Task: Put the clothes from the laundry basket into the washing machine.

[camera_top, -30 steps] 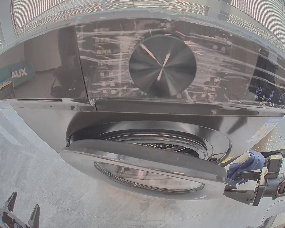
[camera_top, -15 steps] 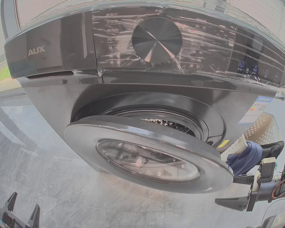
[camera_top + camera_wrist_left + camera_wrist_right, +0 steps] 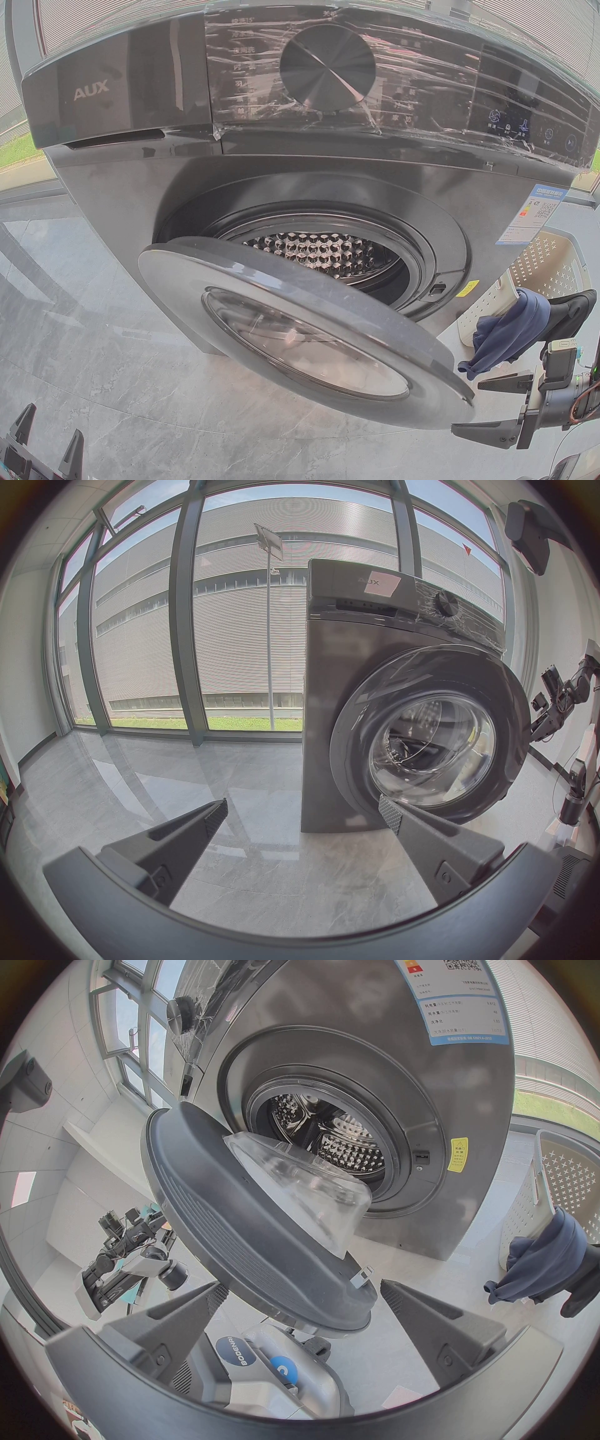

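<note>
My right tool (image 3: pixel 467 408) is released, fingers spread wide with nothing between them. It hangs low at the free edge of the washer's door (image 3: pixel 300 350). From its own wrist, the right tool (image 3: pixel 301 1286) has the latch edge of the door (image 3: pixel 250 1254) just in front of the gap between its fingers. I cannot tell whether either finger touches it. The door stands swung well out from the washer (image 3: pixel 125 206), its glass bowl facing the opening. Behind it the drum (image 3: pixel 319 247) is open to view, and the part of it I can see is bare studded metal. The basket (image 3: pixel 550 262) stands on the floor just beside the washer, on my right. A blue garment (image 3: pixel 509 334) is draped over its near rim and hangs down the outside. A black garment (image 3: pixel 572 315) lies over the rim right next to it, the two touching. Both garments are near my right tool but apart from it. My left tool (image 3: pixel 53 420) is low on my left, well away from the washer and the basket. It too is released and carries nothing. From its wrist the left tool (image 3: pixel 301 805) faces the washer (image 3: pixel 350 667) across bare floor.
</note>
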Controlling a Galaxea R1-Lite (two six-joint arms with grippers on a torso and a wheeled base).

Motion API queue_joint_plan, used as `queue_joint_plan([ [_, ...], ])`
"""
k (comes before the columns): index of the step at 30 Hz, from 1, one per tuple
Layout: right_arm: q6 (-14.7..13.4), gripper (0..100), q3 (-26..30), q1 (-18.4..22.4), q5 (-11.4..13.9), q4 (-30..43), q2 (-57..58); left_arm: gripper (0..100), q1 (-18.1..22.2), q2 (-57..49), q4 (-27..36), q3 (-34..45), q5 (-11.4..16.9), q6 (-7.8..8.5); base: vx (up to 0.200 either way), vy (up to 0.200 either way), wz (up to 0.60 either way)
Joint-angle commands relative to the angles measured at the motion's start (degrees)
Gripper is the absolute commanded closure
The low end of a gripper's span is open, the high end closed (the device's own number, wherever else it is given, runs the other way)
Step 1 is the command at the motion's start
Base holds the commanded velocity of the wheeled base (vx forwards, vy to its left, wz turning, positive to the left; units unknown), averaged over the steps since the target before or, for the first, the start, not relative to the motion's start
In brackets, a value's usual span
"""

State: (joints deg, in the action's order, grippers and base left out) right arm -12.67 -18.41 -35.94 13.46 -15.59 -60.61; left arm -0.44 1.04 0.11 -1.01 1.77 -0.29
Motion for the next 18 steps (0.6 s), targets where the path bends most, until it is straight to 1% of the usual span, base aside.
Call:
queue_joint_plan([
  [1,0.1,0,-1.19,-0.27,0.34,-0.05,-2.67,0,0.0,-0.95,-0.02,0.92,-0.01,-0.06,-0.2,0.0,0.0],
  [3,0.1,0,-1.98,-0.71,0.43,-0.05,-4.08,0,0.0,-0.95,-0.02,0.92,-0.01,-0.06,-0.2,0.0,0.0],
  [10,-0.17,0,-3.48,-4.4,0.43,-0.14,-6.8,0,0.0,-0.86,0.07,0.92,-0.01,-0.06,0.0,0.0,0.0],
  [13,-0.34,0,-3.39,-4.93,0.69,-0.14,-6.36,0,0.0,-0.95,0.07,0.92,-0.01,-0.06,0.0,0.0,0.0],
  [16,-0.17,0,-2.16,-4.32,0.25,0.39,-5.83,0,0.0,-0.95,0.07,0.92,-0.01,-0.06,0.0,0.0,0.0],
  [18,0.01,0,0.74,-3.79,-0.1,0.04,-3.02,0,0.0,-0.95,-0.02,0.92,-0.01,-0.06,0.0,0.0,0.0],
])
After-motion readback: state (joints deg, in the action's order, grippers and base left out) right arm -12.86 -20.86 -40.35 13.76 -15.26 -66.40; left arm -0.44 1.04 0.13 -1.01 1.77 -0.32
